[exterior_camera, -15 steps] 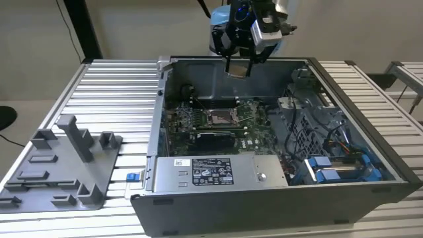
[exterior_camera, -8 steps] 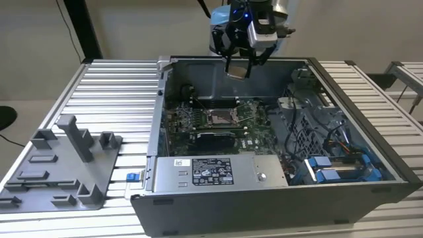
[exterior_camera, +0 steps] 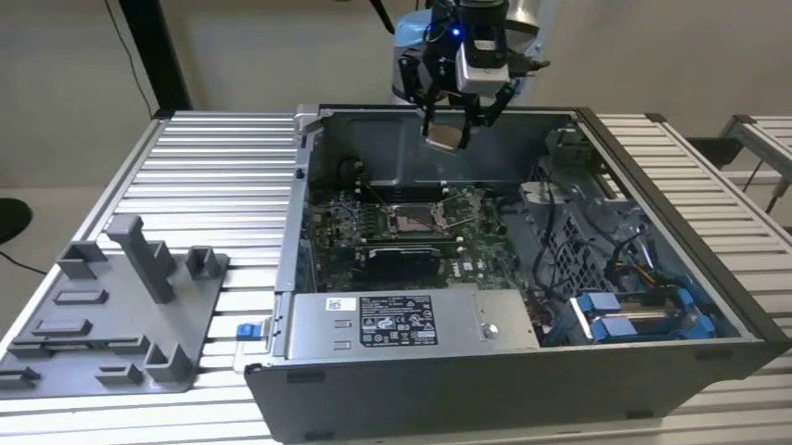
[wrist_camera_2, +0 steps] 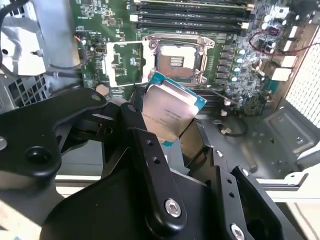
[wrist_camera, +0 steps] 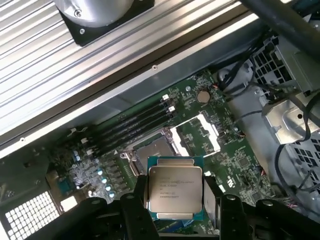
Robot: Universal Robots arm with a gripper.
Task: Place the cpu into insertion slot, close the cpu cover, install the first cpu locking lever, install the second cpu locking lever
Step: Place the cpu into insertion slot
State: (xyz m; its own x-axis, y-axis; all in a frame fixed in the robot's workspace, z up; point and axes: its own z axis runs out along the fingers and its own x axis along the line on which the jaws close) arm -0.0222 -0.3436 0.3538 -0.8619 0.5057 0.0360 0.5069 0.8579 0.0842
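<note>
Ribbed aluminium table (exterior_camera: pixel 210 176) carries an open computer case (exterior_camera: pixel 495 389), and we see it in the exterior view with a grey fixture tray (exterior_camera: pixel 111 315) lying at about eight o'clock from the case. Inside the case, the green circuit board (exterior_camera: pixel 359 232) lies flat, with a white-labelled grey metal box (exterior_camera: pixel 409 320) at six o'clock from it and blue brackets (exterior_camera: pixel 632 315) toward four o'clock.

We find the gripper (exterior_camera: pixel 452 125) hanging at twelve o'clock above the case's rear wall, well clear of the board. Its jaws pinch the cpu (exterior_camera: pixel 443 137) by two opposite edges. In both wrist views the black fingers (wrist_camera_2: pixel 145 140) (wrist_camera: pixel 139 197) clasp the cpu (wrist_camera_2: pixel 170 107) (wrist_camera: pixel 175 192) with its silvery top facing the cameras and a teal border showing around it.

The insertion slot (exterior_camera: pixel 411 218) (wrist_camera_2: pixel 175 62) (wrist_camera: pixel 150 150) lies below, bare, apart from the chip. We see the cpu cover (wrist_camera_2: pixel 120 62) (wrist_camera: pixel 200 132) folded open just beside the slot.
</note>
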